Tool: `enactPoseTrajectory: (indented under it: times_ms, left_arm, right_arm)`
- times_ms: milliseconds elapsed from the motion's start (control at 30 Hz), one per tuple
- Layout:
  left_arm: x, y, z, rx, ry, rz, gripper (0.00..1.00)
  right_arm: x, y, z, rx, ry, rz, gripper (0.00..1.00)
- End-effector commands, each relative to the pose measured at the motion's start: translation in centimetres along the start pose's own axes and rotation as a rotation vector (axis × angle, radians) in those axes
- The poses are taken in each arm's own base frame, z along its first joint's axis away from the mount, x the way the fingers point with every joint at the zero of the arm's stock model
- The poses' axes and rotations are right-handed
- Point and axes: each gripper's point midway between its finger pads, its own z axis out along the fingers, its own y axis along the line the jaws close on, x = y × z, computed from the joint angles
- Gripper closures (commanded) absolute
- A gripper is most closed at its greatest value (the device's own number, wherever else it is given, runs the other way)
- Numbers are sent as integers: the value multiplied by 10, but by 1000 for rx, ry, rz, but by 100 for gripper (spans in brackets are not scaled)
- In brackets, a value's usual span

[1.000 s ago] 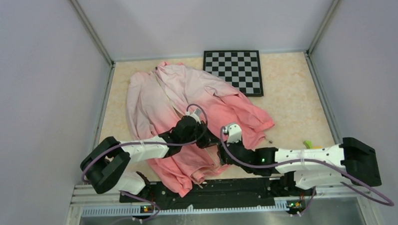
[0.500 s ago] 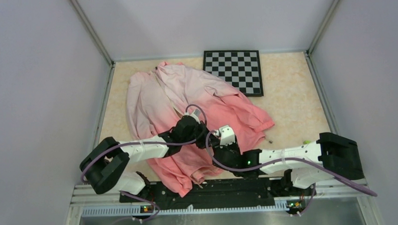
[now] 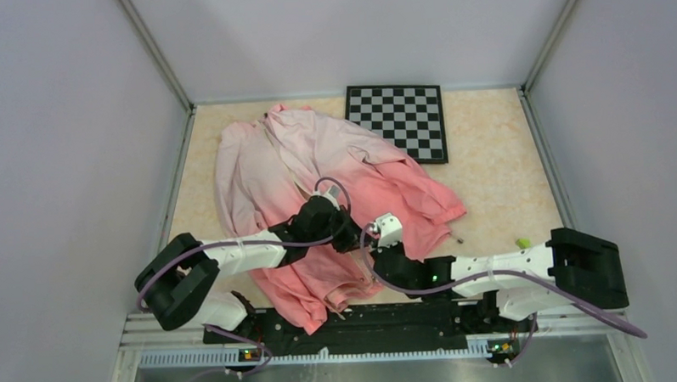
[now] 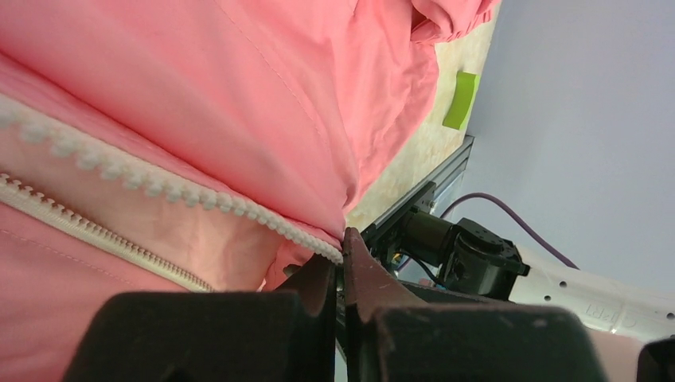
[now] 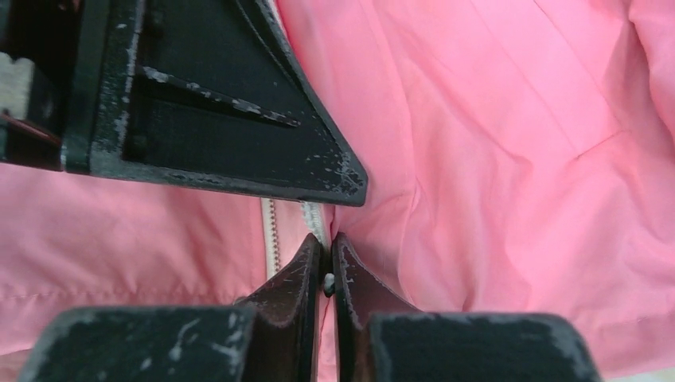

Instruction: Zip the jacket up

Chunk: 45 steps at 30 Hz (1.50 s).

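The jacket lies spread on the table, pale pink at the far collar and coral near the arms. Both grippers meet over its coral lower front. My left gripper is shut on the end of a white zipper tape, whose teeth run up and left from the fingertips. My right gripper is shut on the zipper, with a small white bit pinched between its jaws. A black finger of the left gripper hangs just above the right gripper's tips.
A black-and-white checkerboard lies at the back of the table, touching the jacket's far right side. A small green object sits on the table near the right arm. Grey walls enclose the table on three sides.
The right arm shifted slightly, keeping its gripper close to the left gripper. Its jaws went from open to shut on the zipper. The left arm stayed put.
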Motion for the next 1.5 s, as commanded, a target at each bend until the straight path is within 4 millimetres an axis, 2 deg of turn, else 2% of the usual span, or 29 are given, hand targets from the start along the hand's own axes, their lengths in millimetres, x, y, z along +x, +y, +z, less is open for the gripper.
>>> enactPoseTrajectory:
  times_ms: [0, 133, 233, 333, 533, 633, 700, 833, 967, 1100, 1200, 1367, 1467]
  left_arm:
    - [-10, -37, -9, 120, -31, 56, 100]
    - [-11, -41, -10, 138, -32, 110, 100]
    - [-10, -43, -10, 152, -26, 160, 91]
    - [-7, -43, -12, 160, -13, 205, 77]
    - [-1, -41, -30, 214, -23, 294, 33]
    - [5, -37, -41, 256, -33, 327, 21]
    - [10, -37, -47, 290, -29, 346, 18]
    - [21, -27, -52, 264, 24, 395, 15]
    - [33, -14, -55, 184, 128, 434, 16]
    - [46, -27, -59, 264, 212, 465, 20]
    - [45, -38, -52, 336, 208, 473, 31]
    - [44, -39, -29, 353, 252, 463, 53]
    - [44, -40, -24, 359, 260, 461, 54]
  right_arm:
    - [-20, 8, -2, -100, -57, 64, 100]
    - [-24, 13, -8, -258, -57, 66, 100]
    - [-30, 15, -11, -375, -53, 58, 100]
    - [-33, 7, -8, -409, -44, 38, 100]
    - [-42, -8, 2, -414, -23, 87, 100]
    - [-46, -6, 2, -452, -21, 126, 100]
    - [-51, -6, 3, -460, -26, 148, 100]
    - [-56, -16, 7, -444, 0, 139, 100]
    - [-56, -22, 11, -441, 50, 118, 100]
    - [-59, -13, 11, -491, 68, 150, 100]
    - [-68, -3, 7, -537, 70, 182, 100]
    - [-71, -1, 5, -544, 70, 201, 100]
    - [-70, -2, 5, -538, 75, 198, 100]
